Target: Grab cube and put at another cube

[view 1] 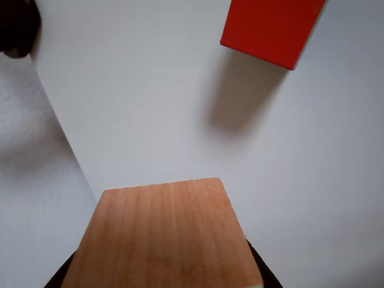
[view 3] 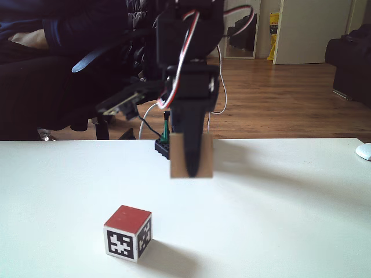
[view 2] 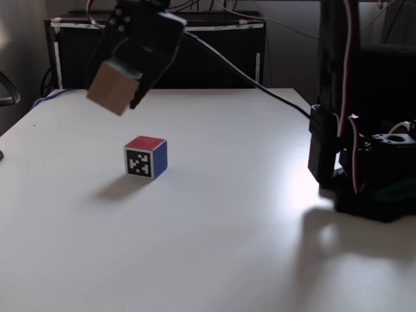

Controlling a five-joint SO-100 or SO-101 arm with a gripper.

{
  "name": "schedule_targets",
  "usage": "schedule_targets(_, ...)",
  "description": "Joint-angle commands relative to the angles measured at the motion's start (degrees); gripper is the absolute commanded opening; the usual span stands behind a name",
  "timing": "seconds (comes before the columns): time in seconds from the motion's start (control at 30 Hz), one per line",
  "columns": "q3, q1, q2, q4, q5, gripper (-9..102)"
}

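Start with the big white table [view 2: 214,247], taking up nearly all of a fixed view from the lower edge to the dark cabinet at the top. Matte, flat and smooth, so a wooden block ought to sit without sliding much. Behind it, in the other fixed view, a room with a wood floor [view 3: 278,98] across the upper right and a white door at the far right.

Next, the arm [view 2: 344,97], its dark base at the right of that fixed view, a cable running to the head at upper left. The gripper [view 2: 123,81] is clamped on the cube [view 2: 114,91], which hangs in the air, tilted, well above the table. From the front, one dark finger runs down the middle of the plain wood face of the cube [view 3: 181,155], center frame.

The cube looks light, rigid and hard-edged; I'd judge flat opposite faces the right place to pinch, as here. Smooth wood could slip if the grip loosens.

Smallest now: the other cube [view 2: 146,156], red on top, blue side, black-and-white marker facing front, resting left of center, below and right of the held one. In the close-up view its red face [view 1: 270,27] sits upper right, the carried wood face [view 1: 162,234] at the bottom.
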Motion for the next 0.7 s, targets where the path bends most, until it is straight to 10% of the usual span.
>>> schedule_targets(0.0,-6.1,1.6,-1.9,0.8,0.9,6)
schedule_targets(0.67,1.6,11.5,-1.2,4.7,-1.1,6)
